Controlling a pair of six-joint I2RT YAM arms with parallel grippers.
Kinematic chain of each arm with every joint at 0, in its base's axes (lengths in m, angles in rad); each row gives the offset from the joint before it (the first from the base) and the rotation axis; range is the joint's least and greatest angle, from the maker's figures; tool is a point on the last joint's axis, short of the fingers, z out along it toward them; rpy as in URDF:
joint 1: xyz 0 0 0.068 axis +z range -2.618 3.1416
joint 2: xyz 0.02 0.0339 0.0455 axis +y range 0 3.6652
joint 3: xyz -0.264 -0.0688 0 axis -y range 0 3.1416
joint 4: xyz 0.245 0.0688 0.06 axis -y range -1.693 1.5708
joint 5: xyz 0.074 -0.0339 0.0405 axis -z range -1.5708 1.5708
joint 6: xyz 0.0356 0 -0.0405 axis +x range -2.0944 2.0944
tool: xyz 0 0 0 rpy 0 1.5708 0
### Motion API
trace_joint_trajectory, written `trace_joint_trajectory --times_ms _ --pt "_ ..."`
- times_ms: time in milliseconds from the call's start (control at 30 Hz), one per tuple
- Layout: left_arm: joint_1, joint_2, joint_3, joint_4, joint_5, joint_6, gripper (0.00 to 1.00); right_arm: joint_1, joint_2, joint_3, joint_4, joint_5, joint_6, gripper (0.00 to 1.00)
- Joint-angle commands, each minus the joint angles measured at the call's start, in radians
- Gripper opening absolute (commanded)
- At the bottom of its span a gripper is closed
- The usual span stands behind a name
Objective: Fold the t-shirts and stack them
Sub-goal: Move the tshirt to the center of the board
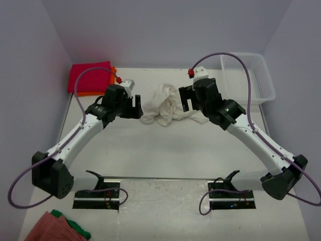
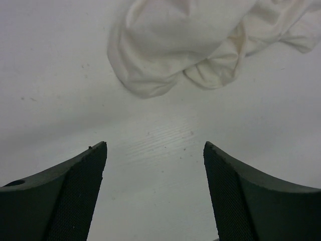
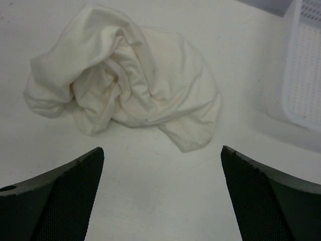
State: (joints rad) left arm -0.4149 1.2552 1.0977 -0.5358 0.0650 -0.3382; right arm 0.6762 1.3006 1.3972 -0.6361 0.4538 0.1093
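A cream-white wrinkly t-shirt (image 1: pixel 163 105) lies crumpled in a heap at the middle of the table; it also shows in the left wrist view (image 2: pixel 200 40) and the right wrist view (image 3: pixel 130 80). A folded magenta-red t-shirt (image 1: pixel 89 76) lies on an orange t-shirt (image 1: pixel 112 71) at the back left. My left gripper (image 1: pixel 136 106) is open and empty just left of the heap. My right gripper (image 1: pixel 185 99) is open and empty just right of it. In both wrist views the jaws stand wide apart over bare table, short of the cloth.
A white plastic mesh basket (image 1: pixel 248 78) stands at the back right, also in the right wrist view (image 3: pixel 306 65). Salmon-pink (image 1: pixel 50 228) and green (image 1: pixel 75 228) cloths lie at the near left corner. Two black stands (image 1: pixel 98 193) (image 1: pixel 228 193) sit at the front edge.
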Motion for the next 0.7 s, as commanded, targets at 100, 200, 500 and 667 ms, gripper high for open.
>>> trace_joint_trajectory --times_ms 100,200,500,667 --pt "-0.013 0.188 -0.005 0.109 0.023 -0.054 0.79 0.006 -0.119 -0.136 0.049 -0.075 0.118 0.99" --pt "-0.03 0.216 -0.032 0.18 0.038 -0.062 0.79 0.002 -0.145 -0.173 0.059 -0.075 0.115 0.99" --pt "-0.033 0.398 -0.012 0.277 0.082 -0.061 0.73 -0.023 -0.192 -0.259 0.078 -0.055 0.122 0.99" --pt "-0.035 0.481 0.036 0.267 0.059 -0.071 0.72 -0.131 -0.172 -0.29 0.078 -0.125 0.144 0.99"
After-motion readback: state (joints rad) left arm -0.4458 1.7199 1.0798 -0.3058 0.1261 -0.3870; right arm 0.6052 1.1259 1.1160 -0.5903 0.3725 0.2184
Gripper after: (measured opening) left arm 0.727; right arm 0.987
